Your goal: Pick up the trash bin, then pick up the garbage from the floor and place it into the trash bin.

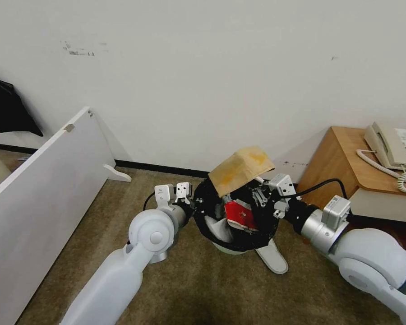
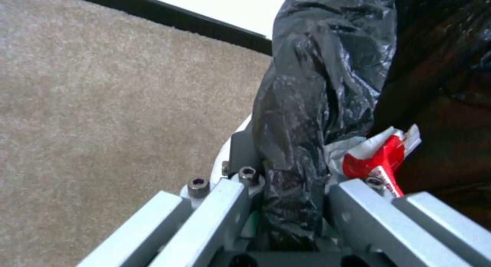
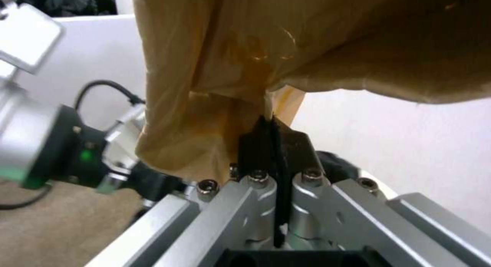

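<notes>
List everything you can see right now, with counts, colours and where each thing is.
Round white plastic trash bin: one, black-bag-lined, raised off the carpet between both arms.
Brown paper bag: one, tan, over the bin's rim.
Red packet: one, inside the bin.
White flat slipper: one, on the carpet beneath the bin.
White board: one, leaning at left.
Wooden cabinet: one, brown, at right.
Beige telephone: one, on the cabinet.
Left claw: shut on the bin's rim.
Right claw: shut on the paper bag.

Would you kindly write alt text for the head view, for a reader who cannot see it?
Two robot arms meet at a black-lined trash bin above brown carpet: the left gripper clamps its rim, and the right gripper holds a brown paper bag over it. A white slipper lies beside the bin.
</notes>
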Tool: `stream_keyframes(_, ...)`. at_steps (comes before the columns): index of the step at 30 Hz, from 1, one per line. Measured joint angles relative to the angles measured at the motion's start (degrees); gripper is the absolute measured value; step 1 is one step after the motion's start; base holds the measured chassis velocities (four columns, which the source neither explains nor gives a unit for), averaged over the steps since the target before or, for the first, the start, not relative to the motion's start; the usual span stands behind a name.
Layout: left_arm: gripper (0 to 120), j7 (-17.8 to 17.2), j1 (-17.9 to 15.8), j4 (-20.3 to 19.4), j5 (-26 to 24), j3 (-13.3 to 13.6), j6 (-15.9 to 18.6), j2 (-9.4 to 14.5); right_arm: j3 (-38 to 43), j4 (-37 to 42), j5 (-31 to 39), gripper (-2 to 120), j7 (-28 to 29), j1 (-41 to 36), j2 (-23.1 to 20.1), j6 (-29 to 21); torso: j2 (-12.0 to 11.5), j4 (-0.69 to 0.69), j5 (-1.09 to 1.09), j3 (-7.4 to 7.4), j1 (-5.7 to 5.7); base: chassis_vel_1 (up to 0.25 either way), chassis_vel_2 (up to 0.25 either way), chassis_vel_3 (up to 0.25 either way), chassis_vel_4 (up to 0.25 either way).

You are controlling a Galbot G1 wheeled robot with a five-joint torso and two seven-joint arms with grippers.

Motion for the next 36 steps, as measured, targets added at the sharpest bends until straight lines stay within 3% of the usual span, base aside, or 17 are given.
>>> stream_keyframes(5, 1, 0.0, 0.0, 0.2, 0.3, 0.1, 0.0, -0.5, -0.1, 0.0, -1.0, 0, -0.5, -0.7, 0.1, 0.0, 0.0, 0.01, 0.00, 0.00, 0.00, 0.000, 0.000, 0.000, 0.000)
stream_keyframes(25, 1, -0.8, 2.6, -1.9, -0.2, -2.2, 0.3, 1.7, -1.4, -4.3, -13.2, 0, -3.3, -1.8, 0.2, 0.6, 0.0, 0.01, 0.00, 0.00, 0.00, 0.000, 0.000, 0.000, 0.000)
stream_keyframes(36, 1, -1.1, 3.8, -3.1, -0.1, -1.1, 0.5, 1.4, -3.5, -5.6, -14.5, 0, -3.6, -0.6, 0.6, 0.7, 0.0, 0.01, 0.00, 0.00, 0.00, 0.000, 0.000, 0.000, 0.000)
